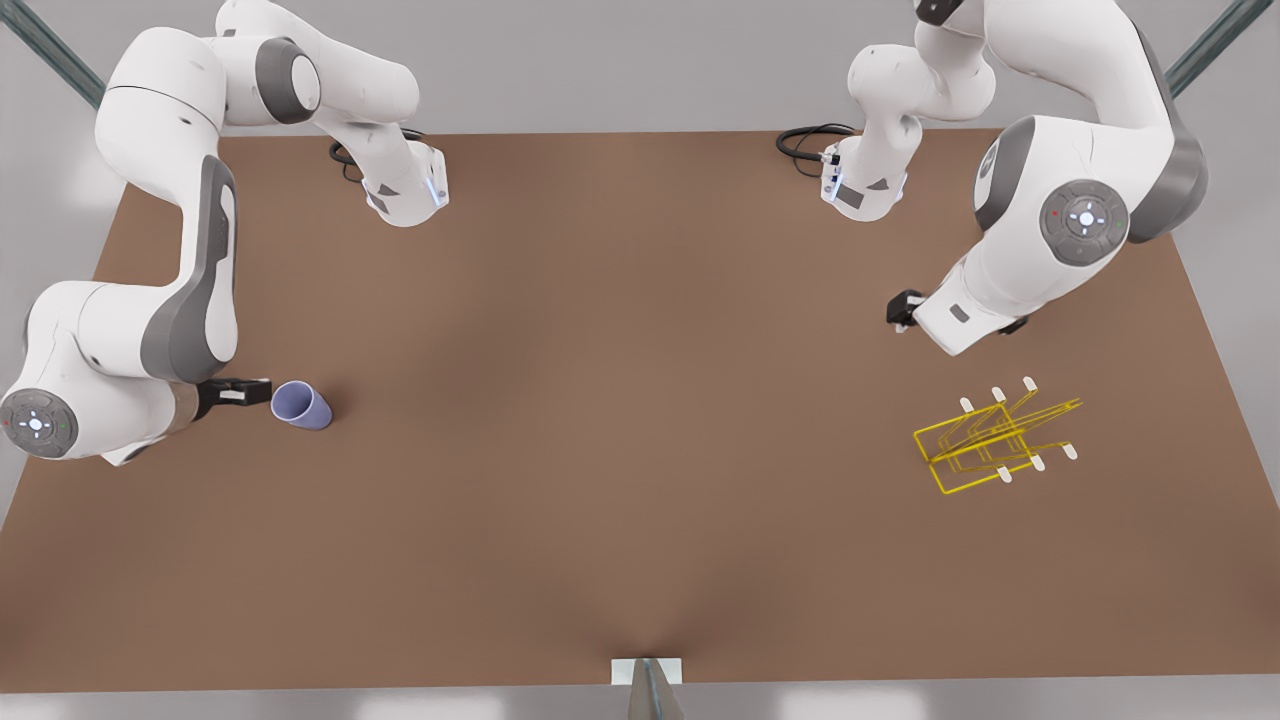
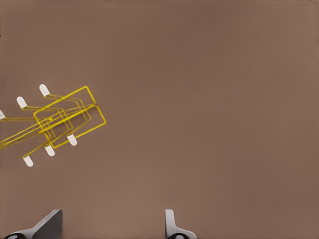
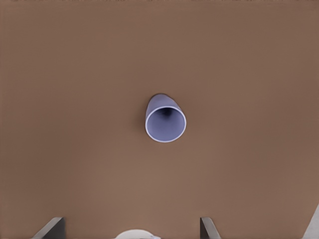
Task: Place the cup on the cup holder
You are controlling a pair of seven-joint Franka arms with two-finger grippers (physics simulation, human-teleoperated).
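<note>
The cup (image 1: 300,406) stood on the brown table (image 1: 620,420), mouth up and leaning slightly as my right wrist camera saw it (image 3: 165,119), a plain lavender-blue tumbler with nothing inside. It sat far toward the front view's left, well apart from the cup holder (image 1: 990,438).

Just beside the cup, on its side toward the front view's left, hung my right gripper (image 1: 236,392). It was near the cup but not touching it. In the right wrist view its two fingers (image 3: 50,228) stood wide apart with only bare table between them, so it held nothing (image 3: 130,230).

Well away from the cup, toward the front view's right, the cup holder rested on the table: a yellow wire rack with a rectangular frame and slanted prongs tipped in white (image 2: 60,122). No cup hung on any prong.

Farther from the cup than the holder's near edge, and a little beyond the holder toward the table's back, my left gripper (image 1: 903,310) hovered. Its fingers (image 2: 172,224) were likewise spread apart and empty (image 2: 112,226), the rack lying off to one side of them rather than between them.
</note>
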